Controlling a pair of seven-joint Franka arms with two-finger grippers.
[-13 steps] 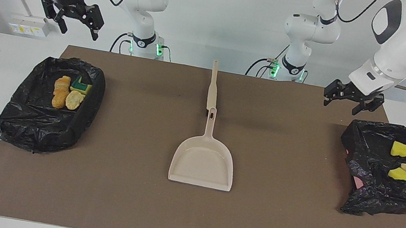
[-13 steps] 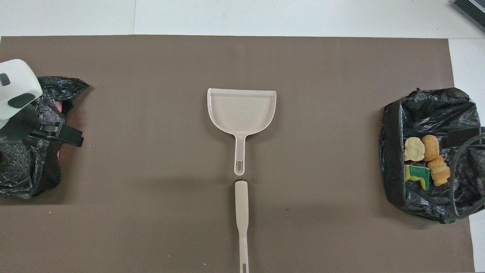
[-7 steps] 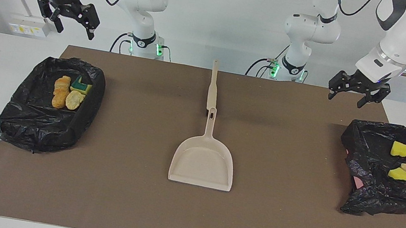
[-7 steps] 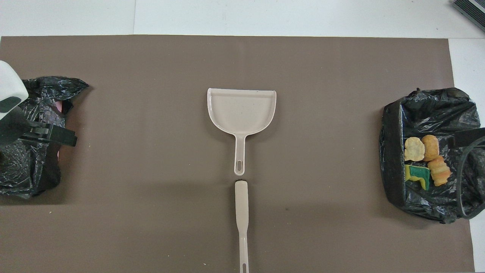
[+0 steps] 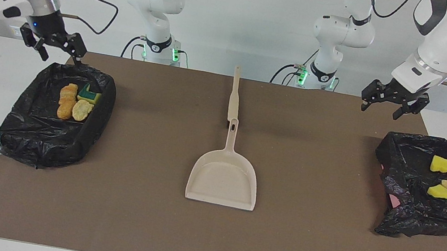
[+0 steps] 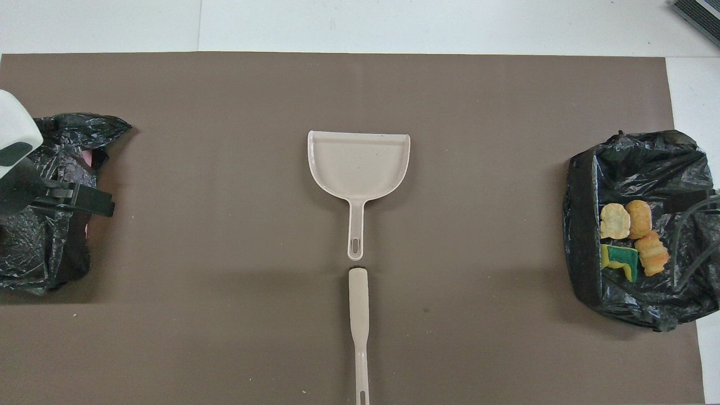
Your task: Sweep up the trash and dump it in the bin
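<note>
Watching your right end effector (image 5: 59, 51), spread wide well above the bin liner (image 5: 23, 128) rim: it could snag the plastic lower down, spilling trash (image 5: 75, 101) lying below. Your left end effector (image 5: 392, 103), also spread, hovers above the other trash (image 5: 444, 165).

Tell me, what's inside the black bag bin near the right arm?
Inside the bin lie four scraps of trash: three bread-like lumps and a green-backed yellow sponge. Whatever is under them is hidden.
</note>
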